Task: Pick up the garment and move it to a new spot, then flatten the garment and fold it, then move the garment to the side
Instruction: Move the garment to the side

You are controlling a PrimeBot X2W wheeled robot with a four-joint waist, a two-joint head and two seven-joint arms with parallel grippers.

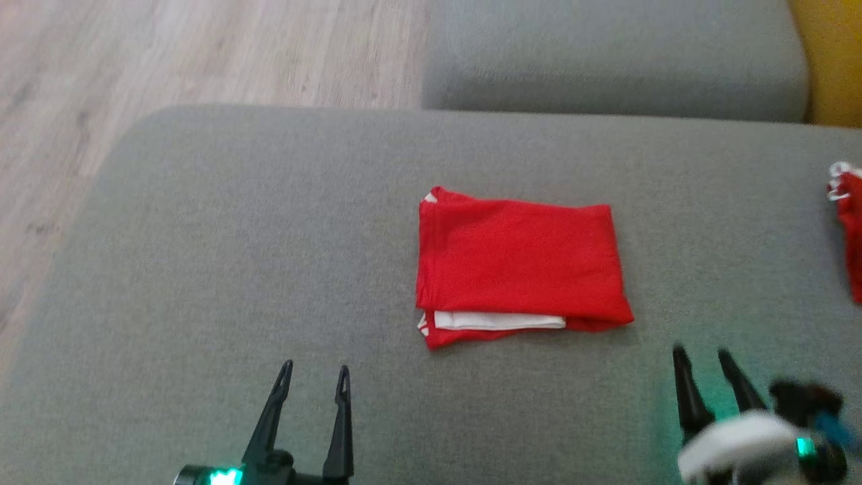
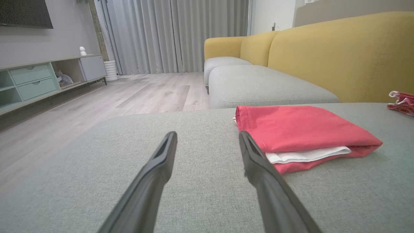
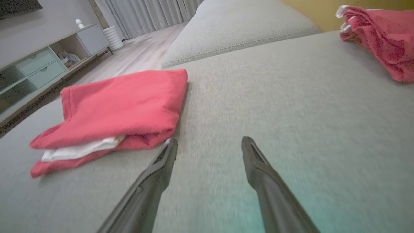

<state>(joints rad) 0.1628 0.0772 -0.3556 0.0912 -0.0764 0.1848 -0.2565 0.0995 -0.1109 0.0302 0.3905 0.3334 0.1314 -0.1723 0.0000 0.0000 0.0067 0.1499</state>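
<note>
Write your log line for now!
garment: folded, on grey cushion | left tool: open, empty | right tool: open, empty | next: likely move garment aside

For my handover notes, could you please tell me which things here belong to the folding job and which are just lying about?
Job: folded red garment, grey cushion under it, left gripper, right gripper.
Lying about: crumpled red cloth, yellow sofa, cabinet.

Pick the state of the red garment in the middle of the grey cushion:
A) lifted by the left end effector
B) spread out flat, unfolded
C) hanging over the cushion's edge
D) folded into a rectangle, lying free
D: the garment lies folded in a rectangle on the cushion, while the left end effector and right end effector are open, holding nothing.
</note>
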